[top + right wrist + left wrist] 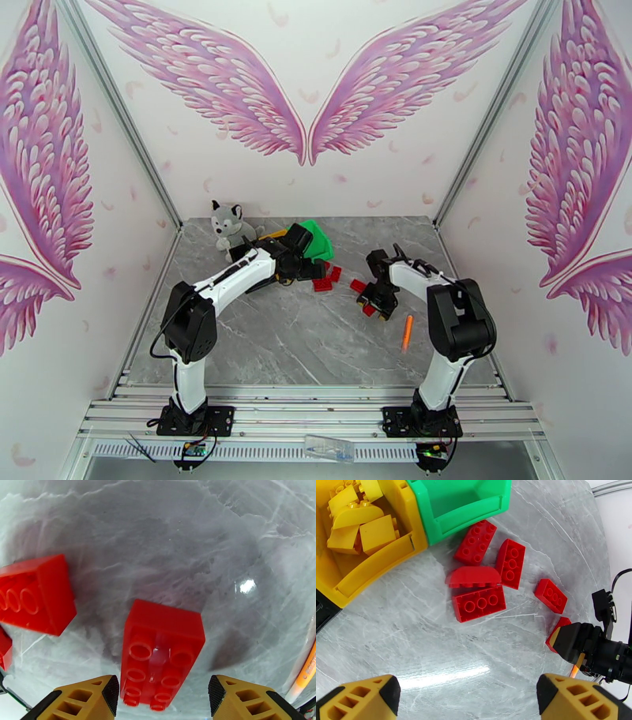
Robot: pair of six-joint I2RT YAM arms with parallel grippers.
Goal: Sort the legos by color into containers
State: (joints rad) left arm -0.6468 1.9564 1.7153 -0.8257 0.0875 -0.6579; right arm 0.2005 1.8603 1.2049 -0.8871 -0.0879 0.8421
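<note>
Several red legos lie in a loose cluster on the grey table, just in front of the green bin. The yellow bin holds yellow legos, and a sliver of the black bin shows beside it. My left gripper hovers open above bare table short of the cluster, holding nothing. My right gripper is low and open, its fingers on either side of one red lego lying on the table. Another red lego lies to its left. From above, the right gripper is right of the cluster.
A grey-white plush husky sits at the back left beside the bins. A thin orange stick lies right of my right gripper, also visible as the orange stick at the edge of the right wrist view. Bare table lies toward the front.
</note>
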